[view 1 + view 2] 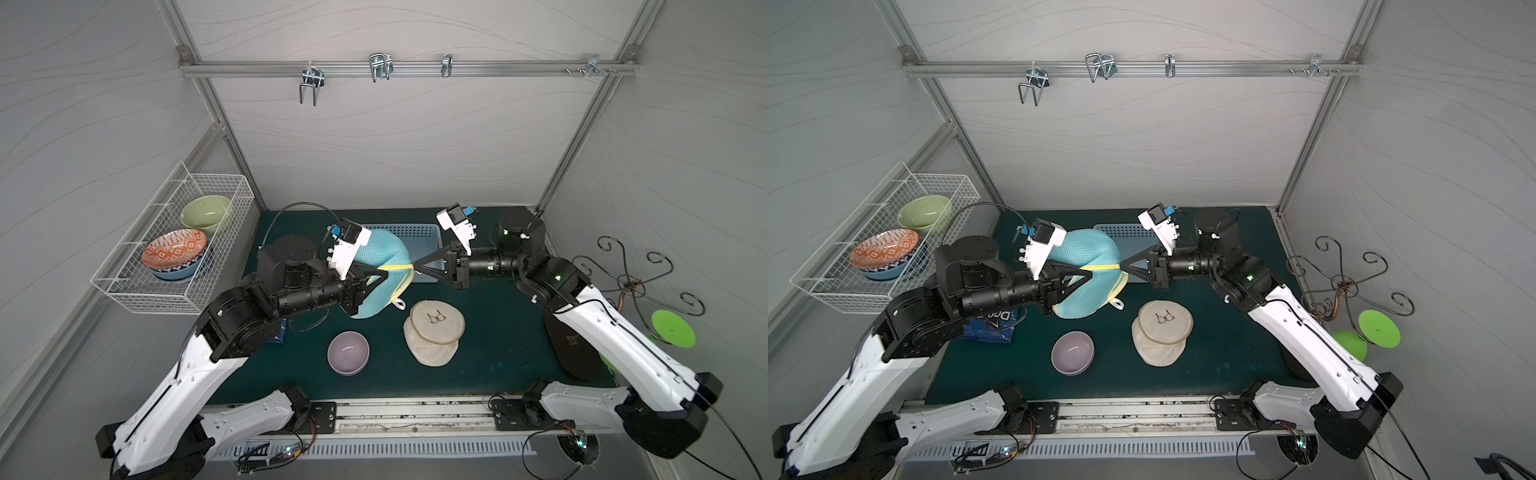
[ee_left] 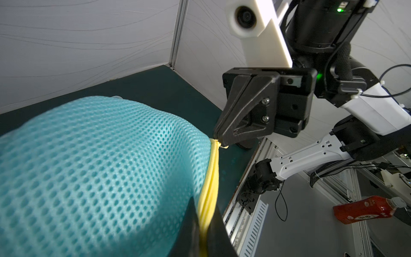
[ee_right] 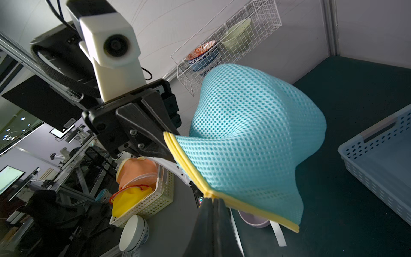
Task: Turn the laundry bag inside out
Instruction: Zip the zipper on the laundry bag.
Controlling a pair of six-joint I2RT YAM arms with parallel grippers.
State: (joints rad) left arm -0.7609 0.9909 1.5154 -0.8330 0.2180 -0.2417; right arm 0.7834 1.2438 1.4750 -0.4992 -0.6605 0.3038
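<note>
The left gripper [image 1: 380, 273] is found closed on the yellow trim [image 1: 397, 268] of the turquoise mesh laundry bag [image 1: 384, 249], which is held up over the green mat [image 1: 498, 328]. The right gripper [image 1: 417, 268] is pinched shut on the same trim, close beside. A blue perforated tray [image 1: 422, 232] is noted just behind. A purple bowl [image 1: 348, 352] and a beige mesh bag [image 1: 434, 332] lie in front, apart.

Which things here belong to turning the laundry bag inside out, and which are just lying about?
Part of the job: blue mesh laundry bag, left gripper and right gripper, both shut on its yellow rim.
Lying about: purple bowl, cream mesh bag, blue tray, wire basket, snack packet.
</note>
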